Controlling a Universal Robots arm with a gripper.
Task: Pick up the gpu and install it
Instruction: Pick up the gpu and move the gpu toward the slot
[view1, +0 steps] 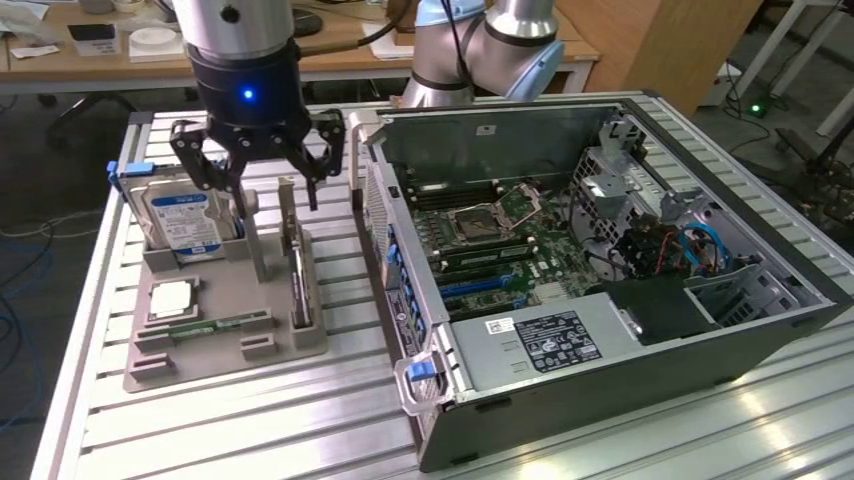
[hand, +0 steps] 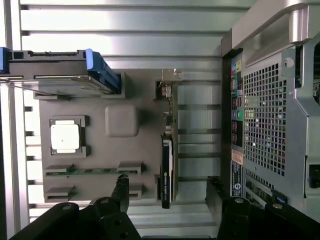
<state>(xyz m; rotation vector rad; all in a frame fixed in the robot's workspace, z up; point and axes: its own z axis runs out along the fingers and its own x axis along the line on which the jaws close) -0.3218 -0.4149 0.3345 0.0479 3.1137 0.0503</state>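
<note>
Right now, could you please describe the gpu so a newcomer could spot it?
Find the grey parts tray to the exterior view's left of the open computer case. The gpu stands on edge along the tray's side nearest the case: a thin card, unlike the thicker blue-labelled hard drive.

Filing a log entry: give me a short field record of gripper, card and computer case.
gripper: black-fingered gripper, open, empty, hovering over the grey plastic holder
gpu: thin flat circuit-board card with silver metal end bracket, standing on edge in the holder, ungripped
also in holder: silver hard drive with blue label; square silver processor chip; narrow green memory stick
case: dark grey open computer tower, on the exterior view's right of the holder
</note>
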